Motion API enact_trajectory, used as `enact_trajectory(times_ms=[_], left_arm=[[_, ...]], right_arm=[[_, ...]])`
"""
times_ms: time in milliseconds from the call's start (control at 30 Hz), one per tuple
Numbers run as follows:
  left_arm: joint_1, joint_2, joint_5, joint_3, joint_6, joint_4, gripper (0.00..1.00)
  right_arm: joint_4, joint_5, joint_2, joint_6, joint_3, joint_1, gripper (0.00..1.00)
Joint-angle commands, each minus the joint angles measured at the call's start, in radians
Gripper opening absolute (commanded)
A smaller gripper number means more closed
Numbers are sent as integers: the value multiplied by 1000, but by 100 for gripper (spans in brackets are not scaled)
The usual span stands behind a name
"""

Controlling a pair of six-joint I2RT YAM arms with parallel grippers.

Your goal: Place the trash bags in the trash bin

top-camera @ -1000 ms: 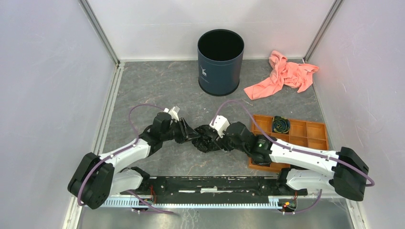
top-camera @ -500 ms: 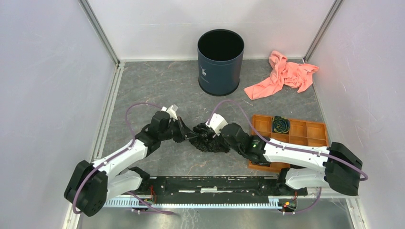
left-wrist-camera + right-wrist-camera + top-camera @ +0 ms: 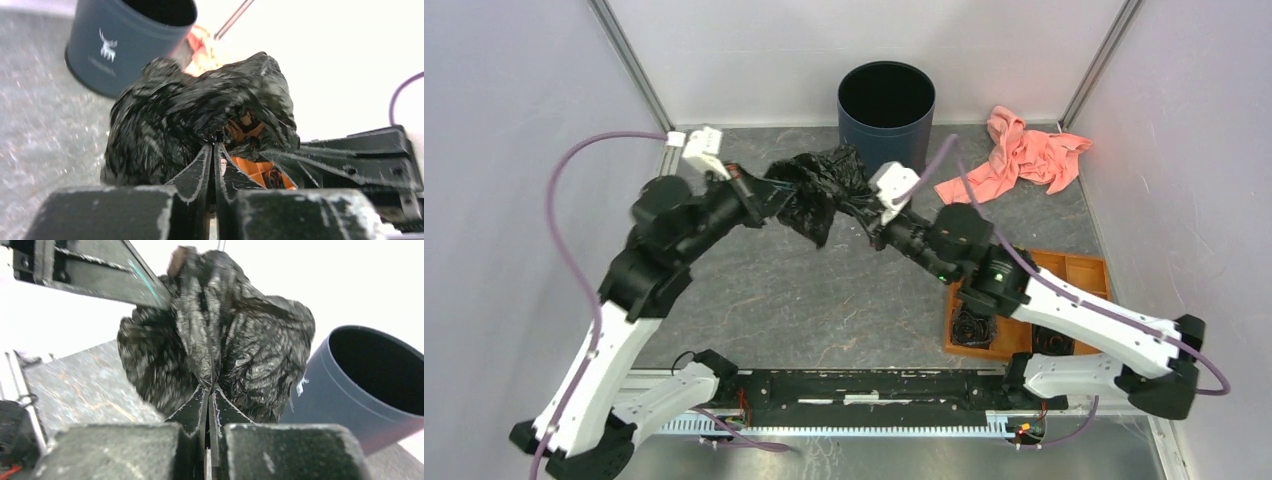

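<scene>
The crumpled glossy black trash bag (image 3: 819, 190) hangs in the air between both grippers, just in front of the dark navy trash bin (image 3: 886, 112). My left gripper (image 3: 774, 190) is shut on the bag's left side, and its wrist view shows the film bunched at the fingertips (image 3: 215, 146). My right gripper (image 3: 864, 215) is shut on the bag's right side. In the right wrist view the bag (image 3: 220, 340) balloons above the closed fingers, with the bin's open mouth (image 3: 375, 370) to the right. The bin's white deer logo (image 3: 105, 42) faces the left wrist camera.
A salmon-pink cloth (image 3: 1022, 155) lies at the back right. An orange compartment tray (image 3: 1079, 275) holding small black rolls sits at the right, partly under my right arm. White walls close in on the left, right and back.
Both grippers closed on the black bag on the table and lifted it up and back toward the bin. Both arms are now raised and extended.
</scene>
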Motion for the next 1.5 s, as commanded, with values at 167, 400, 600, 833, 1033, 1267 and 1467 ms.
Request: enact_trajectory(times_ms=[167, 400, 600, 833, 1033, 1267, 1467], left_arm=[[-2, -117, -120, -246, 55, -163, 47], [-2, -148, -190, -261, 84, -202, 81], [-2, -155, -48, -408, -12, -78, 89], [-2, -58, 93, -582, -112, 181, 93], [-1, 158, 152, -557, -125, 327, 92], [-3, 287, 248, -617, -226, 532, 96], [-8, 337, 291, -713, -328, 733, 93]], right_arm=[[85, -3, -122, 174, -469, -46, 1], [26, -33, -214, 225, -516, -159, 0], [35, -164, -211, 271, -604, -212, 1], [67, -428, -225, 280, -783, -211, 1], [168, -641, -270, 314, -907, -208, 1], [298, -649, -243, 376, -975, -201, 0], [312, -602, -259, 362, -984, -200, 1]])
